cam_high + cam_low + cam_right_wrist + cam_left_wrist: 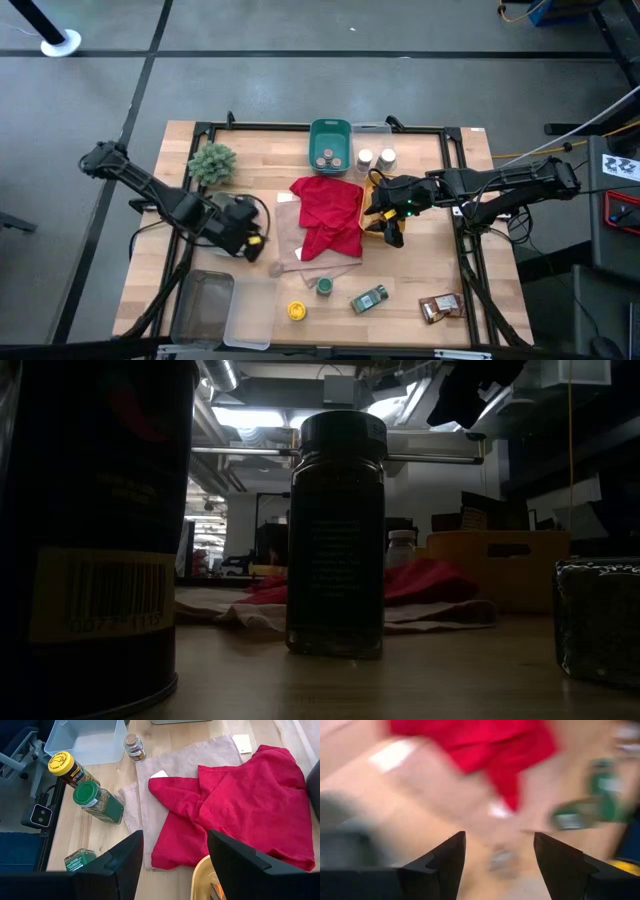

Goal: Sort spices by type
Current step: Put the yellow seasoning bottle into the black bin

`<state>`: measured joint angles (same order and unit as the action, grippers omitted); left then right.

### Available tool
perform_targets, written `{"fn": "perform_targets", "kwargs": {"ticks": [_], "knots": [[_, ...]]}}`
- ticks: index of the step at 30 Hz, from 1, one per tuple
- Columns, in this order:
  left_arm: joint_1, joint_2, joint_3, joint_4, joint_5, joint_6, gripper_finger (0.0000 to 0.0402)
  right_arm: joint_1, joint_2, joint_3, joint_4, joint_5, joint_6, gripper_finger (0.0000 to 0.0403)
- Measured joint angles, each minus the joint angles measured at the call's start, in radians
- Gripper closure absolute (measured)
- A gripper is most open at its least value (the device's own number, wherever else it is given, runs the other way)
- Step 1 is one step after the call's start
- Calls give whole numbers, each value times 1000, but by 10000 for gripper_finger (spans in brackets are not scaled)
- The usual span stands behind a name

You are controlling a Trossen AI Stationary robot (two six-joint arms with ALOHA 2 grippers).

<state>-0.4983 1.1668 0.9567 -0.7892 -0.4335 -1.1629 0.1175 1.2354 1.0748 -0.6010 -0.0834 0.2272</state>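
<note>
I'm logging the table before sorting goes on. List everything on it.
Red cloth: one, table centre, on a beige cloth.
Green bin: one, far edge, jars inside.
White-lid jars: two, right of the green bin.
Yellow bin: one, right of the red cloth.
Plant: one, green, far left.
Clear bin: one, near left.
Yellow-lid jar: one, near edge.
Green-lid jars: two, near edge; one lying.
Brown packets: near right.
Left fingers: open, left of the cloths.
Right fingers: open, over the yellow bin.

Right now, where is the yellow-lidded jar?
In the high view the yellow-lidded jar stands near the table's front edge, left of centre, between the clear bin and the green-lidded jar, in front of the red cloth.
</note>
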Motion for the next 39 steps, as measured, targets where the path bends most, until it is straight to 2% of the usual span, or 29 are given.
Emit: {"fn": "perform_targets", "kwargs": {"ticks": [4,7,23,27,34,39], "knots": [[-41,19,-1,223,10,189,183,0,0,0,-1,-5,0,182],[-69,37,-1,314,10,243,183,1,0,0,-1,-14,0,182],[-69,71,-2,329,9,174,182,1,0,0,0,-14,4,182],[-65,119,-2,346,9,175,182,1,0,0,0,-15,4,182],[-102,260,-3,547,109,371,182,0,0,0,0,-14,5,182],[-153,323,-3,609,120,434,182,1,0,0,0,-15,5,182]]}}
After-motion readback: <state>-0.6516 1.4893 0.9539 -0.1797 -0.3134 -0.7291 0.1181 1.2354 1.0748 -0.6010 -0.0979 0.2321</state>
